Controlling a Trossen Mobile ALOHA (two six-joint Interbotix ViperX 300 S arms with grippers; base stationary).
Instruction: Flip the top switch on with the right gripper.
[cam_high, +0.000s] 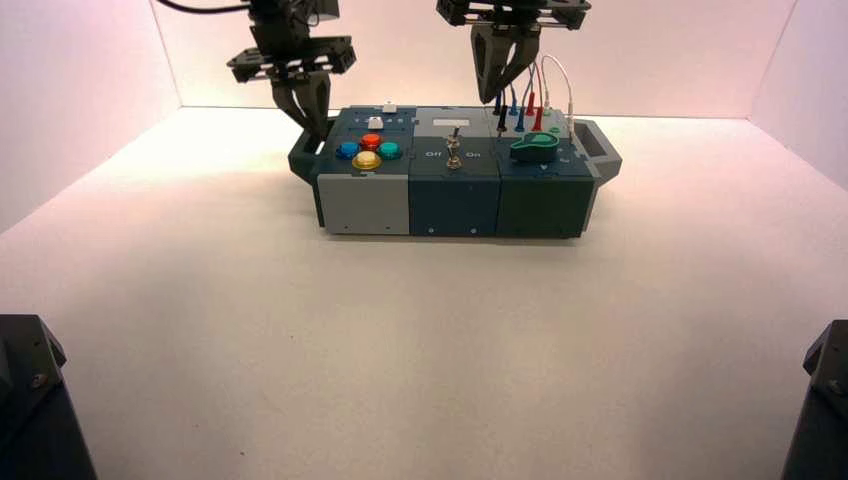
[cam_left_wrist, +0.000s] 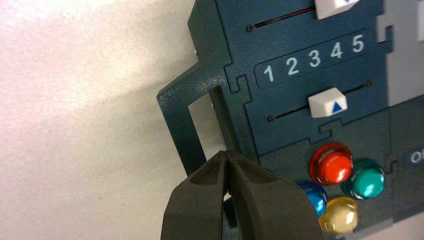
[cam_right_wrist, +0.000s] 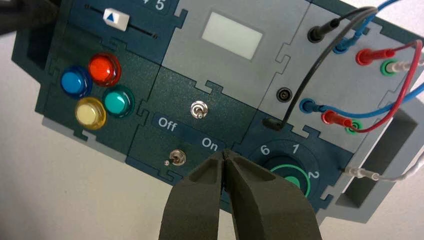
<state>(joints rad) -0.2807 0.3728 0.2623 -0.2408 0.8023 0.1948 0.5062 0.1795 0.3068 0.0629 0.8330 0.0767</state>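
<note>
High view: one box (cam_high: 455, 190) stands far on the white table (cam_high: 400, 340), with wide bare table on its near side. Two arms hang over it. The left gripper (cam_high: 312, 122) is low at the box's left handle (cam_high: 303, 160), beside four round buttons (cam_high: 368, 151): red, blue, teal, yellow. The right gripper (cam_high: 505, 88) hovers just right of the box's middle, left of the wires (cam_high: 535, 100) and apart from them. Two toggles stand in the middle section; the top switch (cam_high: 452, 131) is the farther one.

Left wrist view: the left gripper's (cam_left_wrist: 226, 156) tips are pressed together at the open handle frame (cam_left_wrist: 180, 125). Two white sliders (cam_left_wrist: 327, 102) flank the numbers "1 2 3 4 5".

Right wrist view: the right gripper's (cam_right_wrist: 225, 156) tips meet, holding nothing, just past the "On" lettering (cam_right_wrist: 210, 144). The top switch (cam_right_wrist: 199, 109) sits above "Off" and "On", clear of the gripper; the second toggle (cam_right_wrist: 175, 158) lies below the lettering. The knob dial (cam_right_wrist: 292, 172) shows "6 1 2". One pale screen (cam_right_wrist: 232, 35) sits on the grey panel.
</note>
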